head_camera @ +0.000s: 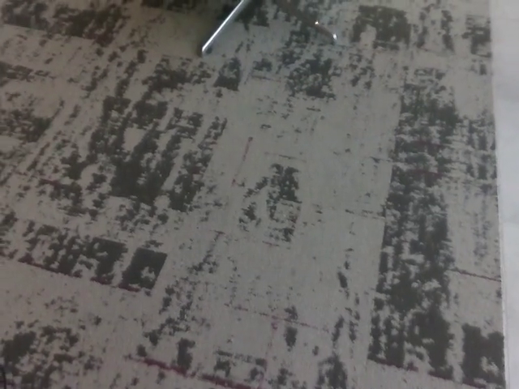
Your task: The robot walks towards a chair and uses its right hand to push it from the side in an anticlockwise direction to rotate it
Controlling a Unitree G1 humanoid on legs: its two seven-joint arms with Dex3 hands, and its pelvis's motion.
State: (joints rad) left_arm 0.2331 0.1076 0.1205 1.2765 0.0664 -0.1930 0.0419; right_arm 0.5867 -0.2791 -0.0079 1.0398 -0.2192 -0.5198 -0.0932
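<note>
1. The head view is filled almost wholly by carpet (259, 243) — grey-beige with dark mottled patches and a few thin red lines.
2. Of the chair only a little shows: a shiny metal leg (223, 28) slants in at the top edge, left of centre, and a second bright tip (324, 32) sits just to its right. The seat and back are out of the picture.
3. Neither the left nor the right hand shows, nor any arm, so whether the fingers are apart or closed cannot be said.
4. A pale strip of bare floor (509, 162) runs down the right edge, beside the carpet.
5. Judged from this, the task is in its early part — the approach. The chair's base lies well ahead at the far edge of view.
6. What is left: close the remaining gap, bring the right hand to the chair's side, and push it anticlockwise. None of the pushing looks begun.
</note>
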